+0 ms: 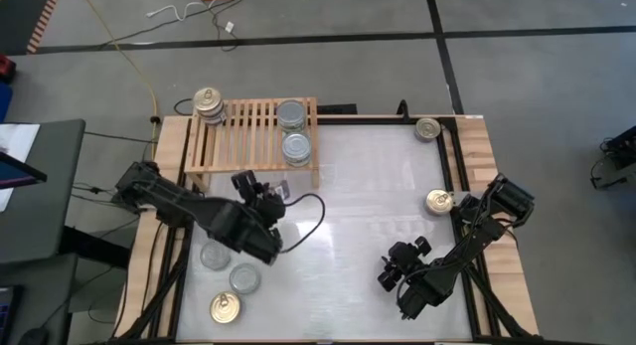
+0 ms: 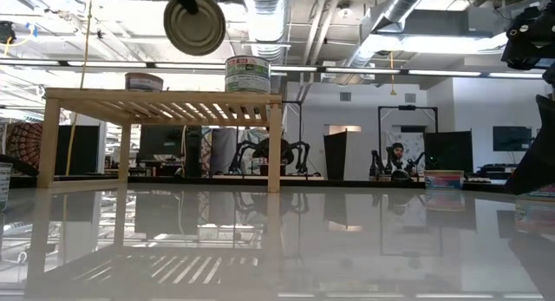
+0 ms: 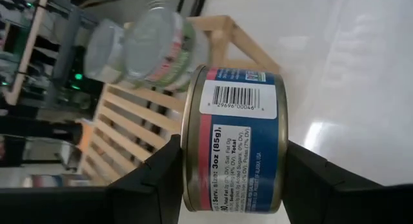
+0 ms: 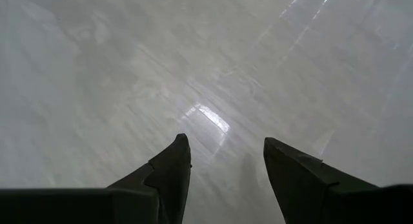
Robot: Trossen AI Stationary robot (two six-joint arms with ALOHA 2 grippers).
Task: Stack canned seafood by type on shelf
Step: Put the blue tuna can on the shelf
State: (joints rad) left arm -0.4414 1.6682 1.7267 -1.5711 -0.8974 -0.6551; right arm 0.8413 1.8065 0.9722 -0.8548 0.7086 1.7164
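Blue-and-pink paper wraps the tin [image 3: 235, 140] that the left claw [image 3: 232, 179] is pinching, one dark finger on the lid and the other on the base. So the tin is carried on edge: its axis runs level from finger to finger, and from table height I see its round face [image 2: 194, 23] hanging up above the rack's deck.

From overhead, the left claw [image 1: 260, 198] sits just off the front edge of the shelf [image 1: 250, 134], toward its right half. The shelf lies straight ahead of it, across the table's far side. Two silver-topped tins [image 1: 294, 131] sit one behind the other near the right end of the slats, and a gold-topped stack [image 1: 209, 104] stands at the left rear corner. The carried tin is close to the silver pair and well apart from the gold stack.

To my eye the move turns on that tilt. The tin's flat faces point sideways, so the wrist would need to roll until the axis stands upright before the tin can land flat on the slats or on another tin. Which pile it belongs with I can't tell from its label alone.

Loose tins [image 1: 231, 285] wait on the table beside the left arm; two more [image 1: 435, 166] lie at the right edge. The right claw [image 4: 222, 166] hangs spread and empty over bare table [image 4: 97, 69], farther from the shelf.
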